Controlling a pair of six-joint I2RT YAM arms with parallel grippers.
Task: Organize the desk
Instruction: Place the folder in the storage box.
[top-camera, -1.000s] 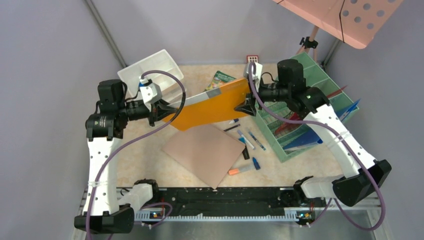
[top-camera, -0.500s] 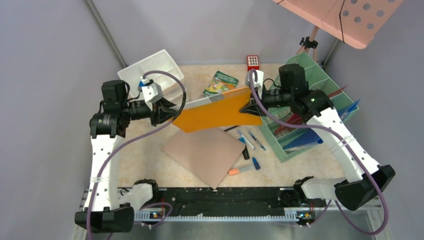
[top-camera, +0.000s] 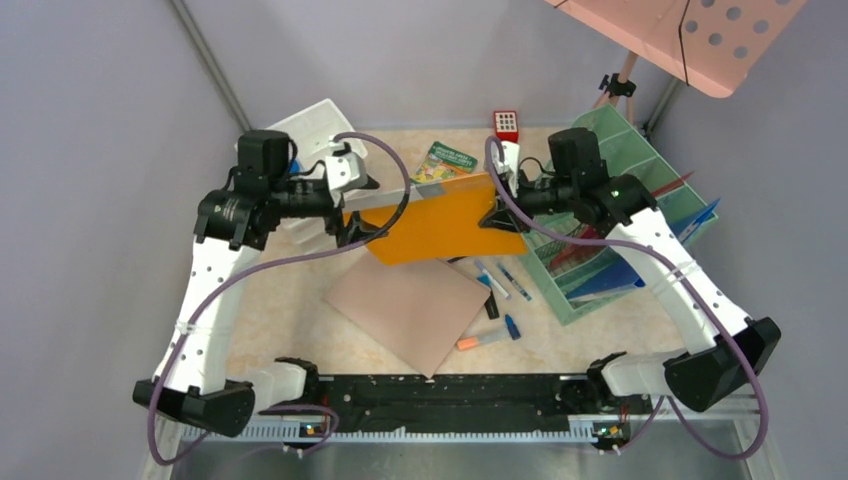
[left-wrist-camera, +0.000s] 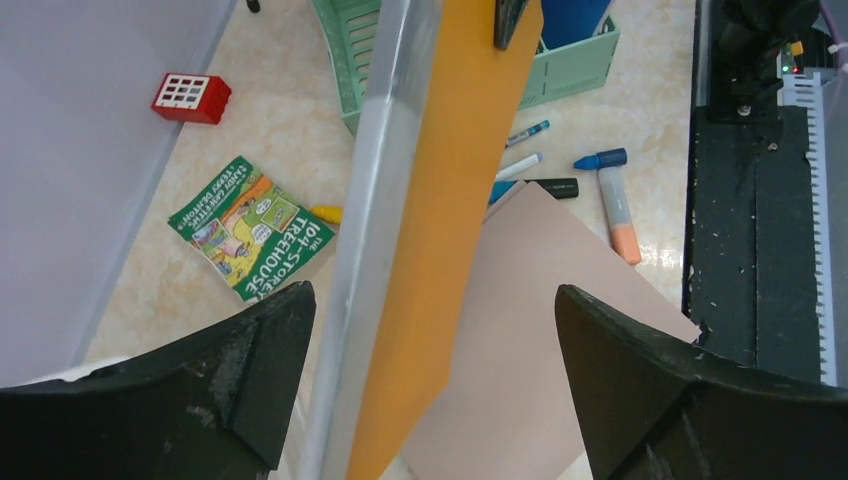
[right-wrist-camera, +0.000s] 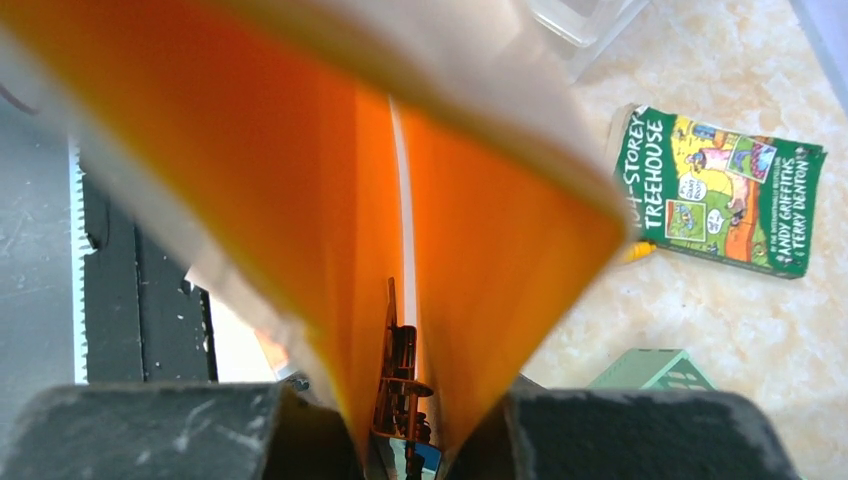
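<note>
An orange folder (top-camera: 440, 222) with a grey spine strip hangs tilted above the beige desk (top-camera: 285, 300). My right gripper (top-camera: 497, 214) is shut on the folder's right end; in the right wrist view the orange covers (right-wrist-camera: 480, 230) splay out from between the closed jaws (right-wrist-camera: 400, 435). My left gripper (top-camera: 355, 215) stands wide open at the left end. In the left wrist view the orange folder (left-wrist-camera: 460, 200) passes between the black fingers (left-wrist-camera: 240, 385) and touches neither.
A green mesh file rack (top-camera: 640, 170) stands at the right and a white drawer unit (top-camera: 315, 125) at the back left. On the desk lie a green paperback (top-camera: 442, 162), a red block (top-camera: 505, 124), a brown sheet (top-camera: 415, 305), several pens (top-camera: 500, 278) and an orange-ended marker (top-camera: 488, 337).
The right gripper has shut on the folder's right end. The left gripper has opened and let go of the left end, and the left arm has swung toward the back right.
</note>
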